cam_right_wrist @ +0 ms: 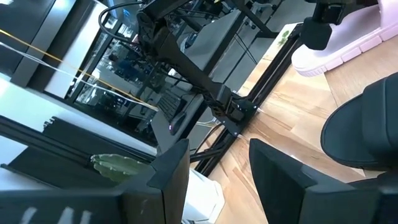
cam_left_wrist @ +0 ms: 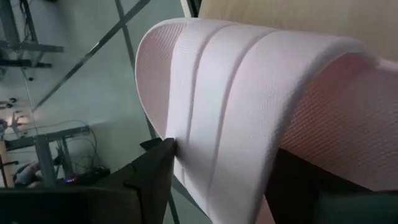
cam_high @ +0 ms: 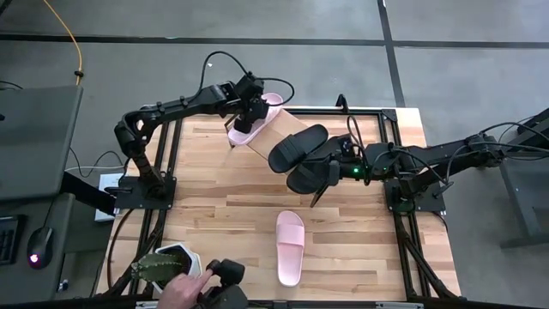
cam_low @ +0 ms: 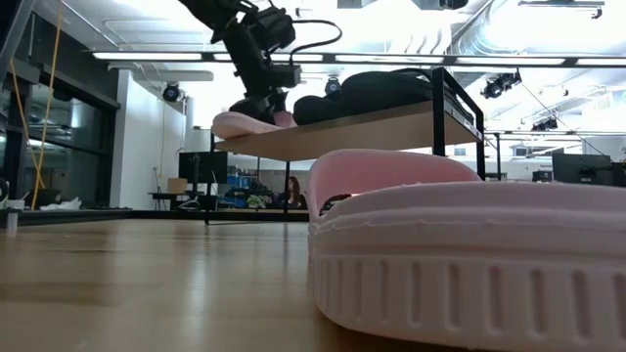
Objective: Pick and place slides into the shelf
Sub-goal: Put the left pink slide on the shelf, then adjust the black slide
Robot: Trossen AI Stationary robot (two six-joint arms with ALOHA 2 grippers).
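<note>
The left tool [cam_high: 250, 114] is seen spread open astride the strap of a pink slide [cam_high: 246, 122] lying at the shelf [cam_high: 279, 129] end, gripping nothing. The right tool [cam_high: 330, 172], part open and empty, is parked beside two black slides [cam_high: 300, 148]. The last pink slide [cam_high: 290, 247] (light, soft foam, judged best taken by the strap) lies on the tabletop [cam_high: 223, 206]; a person's hand [cam_high: 182, 290] is noted near a cactus [cam_high: 159, 266].

Robotics lab, wooden table [cam_high: 223, 215] on black framing, ceiling strip lights [cam_low: 323, 57], monitors [cam_low: 201, 166], grey floor [cam_high: 257, 21]
</note>
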